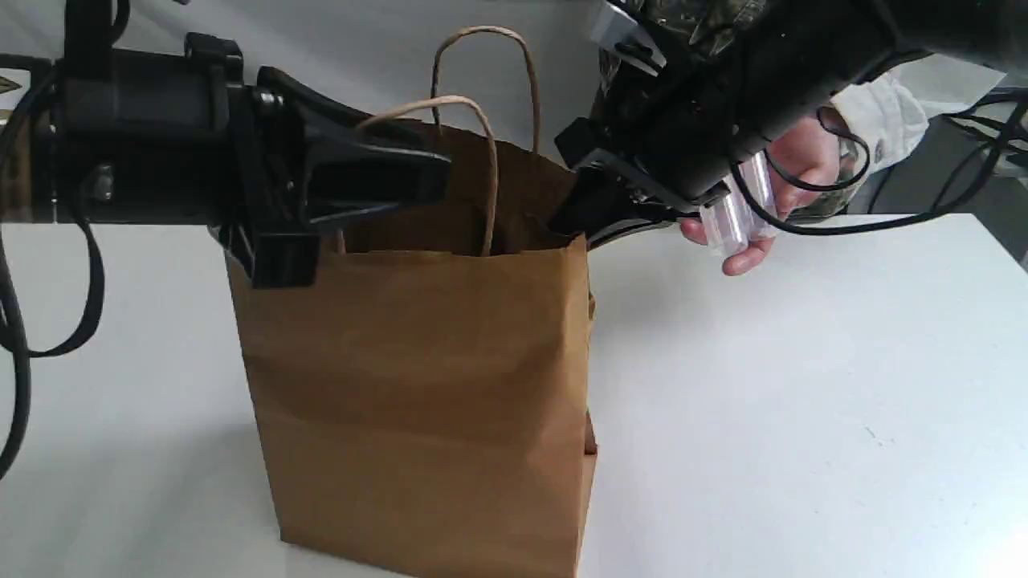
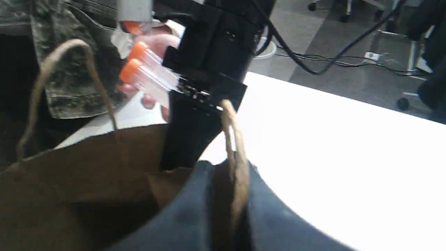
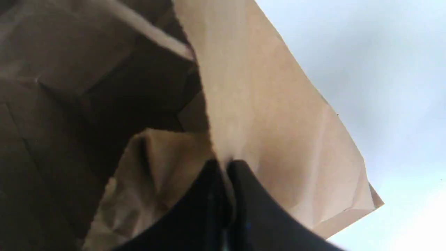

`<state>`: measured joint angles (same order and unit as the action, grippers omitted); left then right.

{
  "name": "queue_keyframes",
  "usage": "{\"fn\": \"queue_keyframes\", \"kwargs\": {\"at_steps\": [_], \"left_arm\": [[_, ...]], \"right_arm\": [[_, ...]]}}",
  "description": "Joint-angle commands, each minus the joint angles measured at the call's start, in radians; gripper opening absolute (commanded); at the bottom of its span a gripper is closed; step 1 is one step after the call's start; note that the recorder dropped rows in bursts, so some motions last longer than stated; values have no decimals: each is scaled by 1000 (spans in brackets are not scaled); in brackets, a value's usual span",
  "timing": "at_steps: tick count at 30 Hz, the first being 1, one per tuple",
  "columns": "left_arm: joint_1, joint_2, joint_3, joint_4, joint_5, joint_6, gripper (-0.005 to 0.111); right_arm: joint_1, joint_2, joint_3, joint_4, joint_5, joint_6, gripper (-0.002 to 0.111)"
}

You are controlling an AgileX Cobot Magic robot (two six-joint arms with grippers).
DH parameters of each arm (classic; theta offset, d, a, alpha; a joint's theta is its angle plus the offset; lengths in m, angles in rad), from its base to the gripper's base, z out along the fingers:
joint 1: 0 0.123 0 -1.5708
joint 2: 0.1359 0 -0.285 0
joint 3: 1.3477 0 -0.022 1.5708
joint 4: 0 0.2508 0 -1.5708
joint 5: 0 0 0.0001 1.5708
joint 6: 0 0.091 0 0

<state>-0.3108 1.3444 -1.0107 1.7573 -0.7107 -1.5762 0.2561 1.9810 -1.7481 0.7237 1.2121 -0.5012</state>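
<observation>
A brown paper bag (image 1: 418,385) with twine handles stands upright on the white table (image 1: 803,401). My left gripper (image 1: 434,181) reaches in from the left at the bag's mouth. In the left wrist view its dark fingers (image 2: 195,209) are at a twine handle (image 2: 232,146). My right gripper (image 1: 574,221) is at the bag's right rim; the right wrist view shows it (image 3: 224,167) shut on the paper edge (image 3: 271,122). The bag's mouth is held open and its inside looks dark.
A person's hand (image 1: 795,160) behind my right arm holds clear tubes (image 1: 735,217) with orange caps (image 2: 130,68). The person in camouflage clothing (image 2: 62,69) stands at the table's far side. Cables (image 1: 16,337) hang from the left arm.
</observation>
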Motion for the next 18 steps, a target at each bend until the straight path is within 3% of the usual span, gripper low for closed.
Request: {"fn": "queue_keyframes", "kwargs": {"at_steps": [1,8,12,18], "left_arm": [[-14,-35,-7,-13,46,-18,0],[-21,-39,-97,-13,44,-126,0],[-21,-4,-225,-13,65,-228,0],[-21,129,-365,-13,-21,-307,0]], "right_arm": [[2,0,7,-60,9,26,0],[5,-2,15,-197,9,170,0],[5,-25,95,-198,9,167,0],[5,-47,234,-187,9,115,0]]}}
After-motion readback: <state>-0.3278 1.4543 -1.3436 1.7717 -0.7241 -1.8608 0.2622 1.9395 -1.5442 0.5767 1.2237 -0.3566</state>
